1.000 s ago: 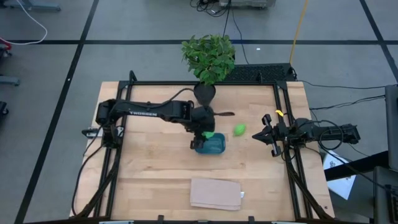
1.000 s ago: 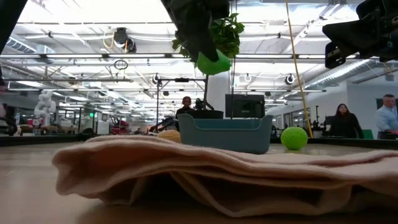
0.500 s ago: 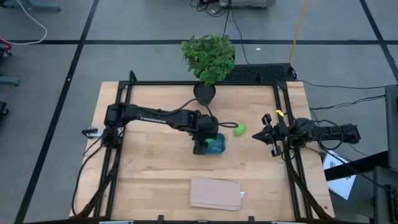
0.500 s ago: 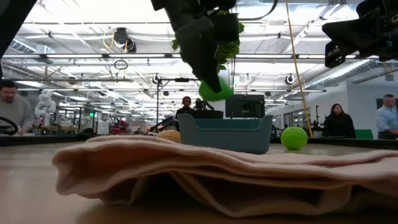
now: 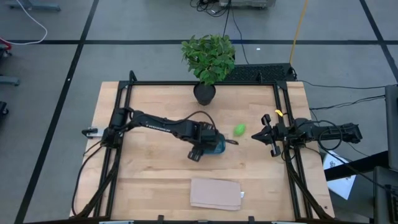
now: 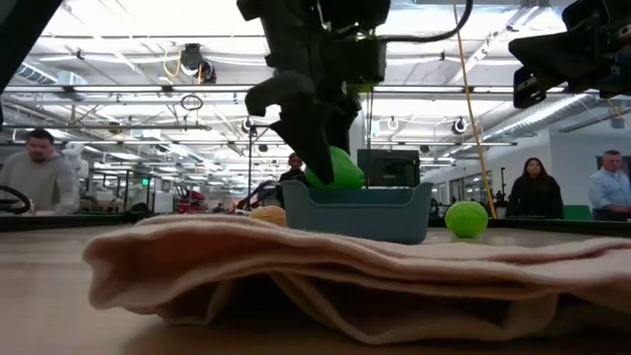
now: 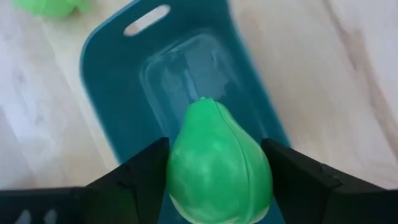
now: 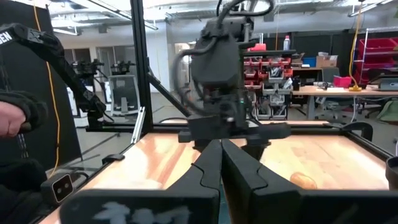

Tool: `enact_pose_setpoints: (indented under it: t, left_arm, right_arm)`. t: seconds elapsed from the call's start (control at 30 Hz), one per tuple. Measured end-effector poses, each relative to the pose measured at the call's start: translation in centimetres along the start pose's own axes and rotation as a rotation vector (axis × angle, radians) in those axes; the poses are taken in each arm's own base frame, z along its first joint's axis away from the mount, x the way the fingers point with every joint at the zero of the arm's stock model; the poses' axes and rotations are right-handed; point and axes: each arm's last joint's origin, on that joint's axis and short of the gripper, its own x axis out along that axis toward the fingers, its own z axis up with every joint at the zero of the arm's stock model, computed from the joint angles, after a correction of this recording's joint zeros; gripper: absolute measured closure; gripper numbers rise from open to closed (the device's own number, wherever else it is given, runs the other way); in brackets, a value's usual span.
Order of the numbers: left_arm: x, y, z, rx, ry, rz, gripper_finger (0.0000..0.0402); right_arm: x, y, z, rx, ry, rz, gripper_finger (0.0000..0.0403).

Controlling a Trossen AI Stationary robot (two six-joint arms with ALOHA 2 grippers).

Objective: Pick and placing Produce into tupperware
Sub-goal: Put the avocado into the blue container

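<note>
Item, left gripper (image 7: 217,186): I see its fingers clamped on a green produce piece (image 7: 217,165) at the open tupperware (image 7: 112,93), mid-table. The left wrist view shows the piece's narrow tip pointing along the tupperware's length toward the slotted handle end; the high view hides the piece under the arm.

Item, second green piece (image 5: 239,130): on the table beside the tupperware, toward the right edge, bare wood around it.

Item, orange-tan piece (image 6: 266,214): seen in the low view and the right wrist view.

Item, right gripper (image 5: 266,135): fingers pressed together, parked near the right edge.

Item, folded tan pad (image 5: 215,193): near edge.

Item, potted plant (image 5: 208,59): far edge.
</note>
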Motion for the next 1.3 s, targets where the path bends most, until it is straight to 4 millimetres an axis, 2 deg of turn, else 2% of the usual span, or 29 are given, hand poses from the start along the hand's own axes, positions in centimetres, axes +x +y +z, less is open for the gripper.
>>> enact_pose_setpoints:
  t: [0.13, 0.47, 0.8, 1.03, 1.3]
  left_arm:
    - [0.0, -0.2, 0.2, 0.018, -0.007, 0.005, 0.0160]
    - [0.1, 1.0, 0.3, -0.120, -0.081, -0.035, 0.0160]
    - [0.1, 0.9, 0.2, -0.055, -0.091, -0.052, 0.0160]
    - [1.8, 0.3, -0.8, 0.034, -0.085, -0.063, 0.0160]
    - [2.1, 1.5, -1.3, -0.021, -0.138, -0.136, 0.0160]
  right_arm:
    - [0.0, 0.0, 0.0, 0.000, 0.001, 0.000, 0.0403]
    - [0.0, 0.0, 0.1, -0.001, -0.006, 0.000, 0.0403]
    - [0.0, 0.0, 0.1, -0.001, -0.006, 0.000, 0.0403]
    - [0.0, 0.0, 0.1, -0.001, -0.006, 0.000, 0.0403]
    - [0.0, 0.0, 0.1, -0.001, -0.006, 0.000, 0.0403]
